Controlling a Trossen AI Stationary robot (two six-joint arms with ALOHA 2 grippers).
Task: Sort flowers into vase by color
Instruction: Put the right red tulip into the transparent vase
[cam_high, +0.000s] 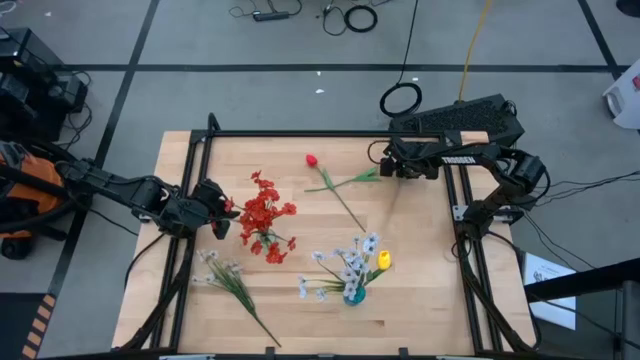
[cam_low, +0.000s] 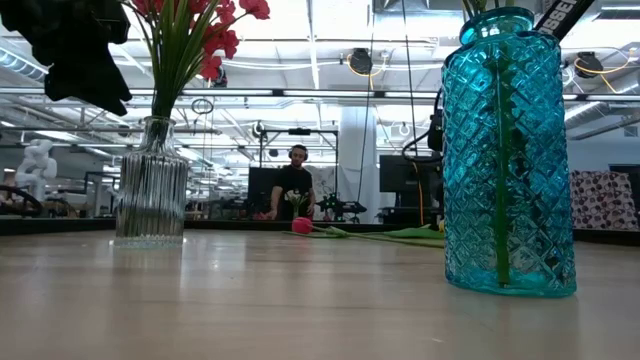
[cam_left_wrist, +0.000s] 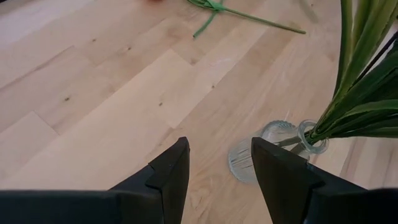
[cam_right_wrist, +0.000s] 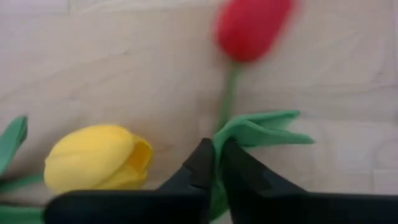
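A red tulip (cam_high: 311, 159) lies on the table at the far middle, and a second red tulip is in the right wrist view (cam_right_wrist: 255, 28). My right gripper (cam_high: 385, 168) is shut at its stem and leaf. A yellow tulip (cam_right_wrist: 99, 158) lies beside it. My left gripper (cam_high: 215, 205) hovers open and empty beside the clear vase (cam_left_wrist: 273, 149), which holds red blossoms (cam_high: 265, 220). The blue vase (cam_high: 352, 293) holds white blossoms and a yellow tulip (cam_high: 383, 262). A white spray (cam_high: 230, 280) lies flat on the table at the near left. My right gripper pinches the second red tulip's green stem where the leaf branches off (cam_right_wrist: 227, 140), between its two fingertips (cam_right_wrist: 202, 158). The fingers come from the table's right side, slanting down. The tulip's head (cam_low: 301, 226) rests on the table.
The clear ribbed vase (cam_low: 150, 185) stands at the left and the blue vase (cam_low: 508, 160) near the front right. A black frame rail (cam_high: 300, 133) runs along the table's far edge. A person (cam_low: 296, 185) stands in the room behind.
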